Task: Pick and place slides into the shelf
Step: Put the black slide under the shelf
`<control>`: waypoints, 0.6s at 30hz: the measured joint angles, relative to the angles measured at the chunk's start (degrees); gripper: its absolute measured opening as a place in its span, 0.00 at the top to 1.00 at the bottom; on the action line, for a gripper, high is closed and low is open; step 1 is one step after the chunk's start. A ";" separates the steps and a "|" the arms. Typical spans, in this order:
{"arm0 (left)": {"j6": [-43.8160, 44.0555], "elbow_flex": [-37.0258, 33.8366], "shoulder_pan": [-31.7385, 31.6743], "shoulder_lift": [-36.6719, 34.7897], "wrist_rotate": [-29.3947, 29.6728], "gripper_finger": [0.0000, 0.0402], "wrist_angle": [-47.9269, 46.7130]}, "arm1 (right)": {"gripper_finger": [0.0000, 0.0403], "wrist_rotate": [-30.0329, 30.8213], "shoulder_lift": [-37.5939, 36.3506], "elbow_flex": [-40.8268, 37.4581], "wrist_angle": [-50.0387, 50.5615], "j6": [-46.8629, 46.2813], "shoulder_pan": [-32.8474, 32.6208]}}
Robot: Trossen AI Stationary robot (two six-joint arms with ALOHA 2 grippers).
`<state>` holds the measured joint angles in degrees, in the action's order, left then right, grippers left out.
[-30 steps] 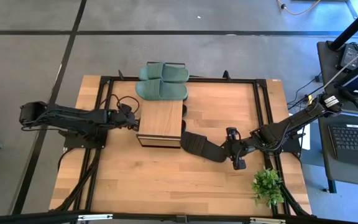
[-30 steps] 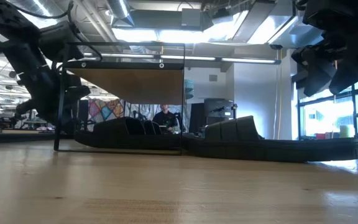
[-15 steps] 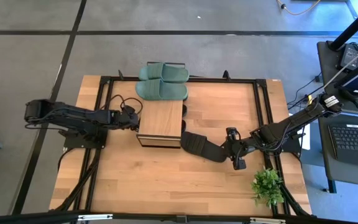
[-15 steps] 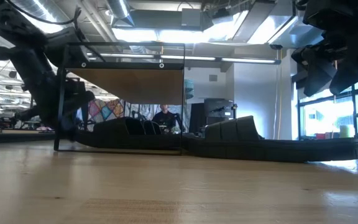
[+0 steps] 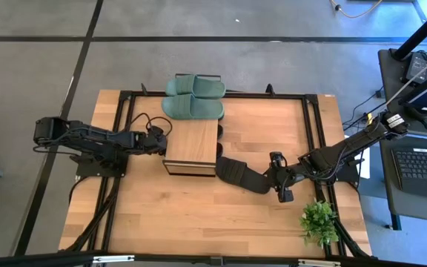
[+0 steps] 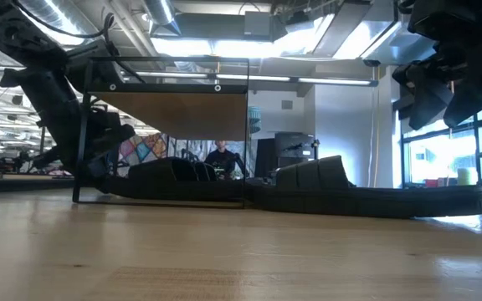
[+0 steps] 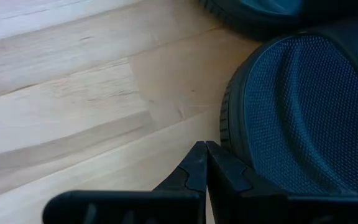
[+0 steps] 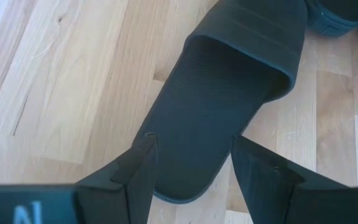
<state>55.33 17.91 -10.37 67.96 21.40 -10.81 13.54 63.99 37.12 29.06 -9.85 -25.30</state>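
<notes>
While the left gripper [image 5: 163, 141] sat low at the left end of the shelf [image 5: 192, 141], its fingers [image 7: 201, 171] were pressed together with nothing between them. Just ahead of those fingertips, in the left wrist view, lay the dotted footbed of a black slide [image 7: 306, 118] on the desk [image 7: 61, 106]; the tips were right at its edge, though contact could not be told. A second dark slide edge [image 7: 260, 12] showed beyond it. In the low view, dark slides [image 6: 182, 180] lay under the shelf's wood top [image 6: 174, 113], with the left arm reaching down beside the frame.

The right gripper [image 5: 276, 182] hovered over the desk to the right of the shelf, its fingers [image 8: 138, 171] spread wide. Another black slide [image 8: 229, 106] lay between them and ahead of them, its heel end nearest the fingers and its strap farther off; the fingers flanked the heel on both sides without clearly closing on it. From above, this slide [image 5: 242, 173] stretched from the gripper toward the shelf's right end.

Two green slides [image 5: 193, 96] sat side by side on top of the shelf, at its far end. A small plant [image 5: 319, 220] stood near the right arm.
</notes>
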 joint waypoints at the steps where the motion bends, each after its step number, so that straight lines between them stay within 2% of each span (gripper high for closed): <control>1: 0.00 0.00 0.00 0.00 -0.07 1.00 0.24 | 0.50 0.00 0.00 0.00 0.01 -0.01 0.00; 8: -0.39 0.00 0.02 0.00 -0.22 1.00 0.26 | 0.50 -0.67 0.02 0.00 -0.38 -4.10 -0.01; 10: -0.40 0.00 0.02 0.00 -0.51 1.00 0.24 | 0.50 -3.66 0.06 0.34 -1.11 -6.90 0.00; 15: -0.42 0.00 0.02 0.00 -1.04 1.00 0.23 | 0.50 -16.46 0.07 0.59 -7.27 -11.57 -0.02; 18: -0.44 0.00 0.02 -0.02 -1.08 1.00 0.22 | 0.50 -18.58 0.07 0.68 -8.77 -14.07 -0.02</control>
<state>54.89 17.91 -10.35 67.94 20.32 -10.59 -5.04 64.05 37.80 20.29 -23.92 -25.32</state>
